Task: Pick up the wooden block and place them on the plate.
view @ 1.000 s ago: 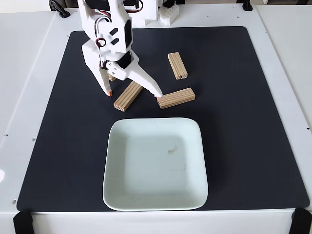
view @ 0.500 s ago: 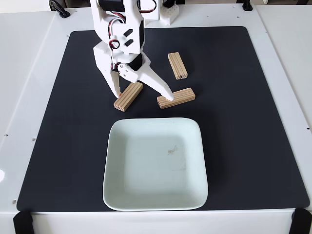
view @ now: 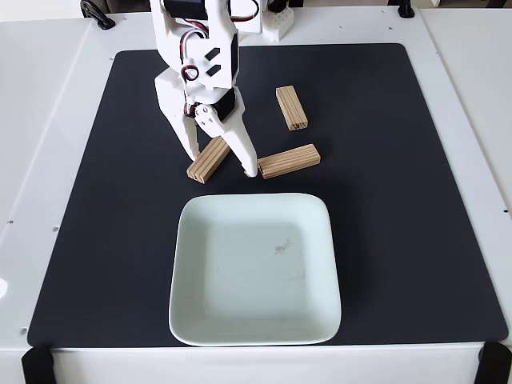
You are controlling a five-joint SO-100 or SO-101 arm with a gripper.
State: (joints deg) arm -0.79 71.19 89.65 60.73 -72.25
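no readable text, labels or signs

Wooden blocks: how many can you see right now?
3. One block lies slanted between the fingers of the hand; one just right of it above the plate; one farther back. Another may be hidden behind the arm.

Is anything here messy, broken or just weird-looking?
Nothing looks broken or spilled. The three wooden blocks lie scattered at different angles on the black mat, and the plate has a small grey smudge near its middle.
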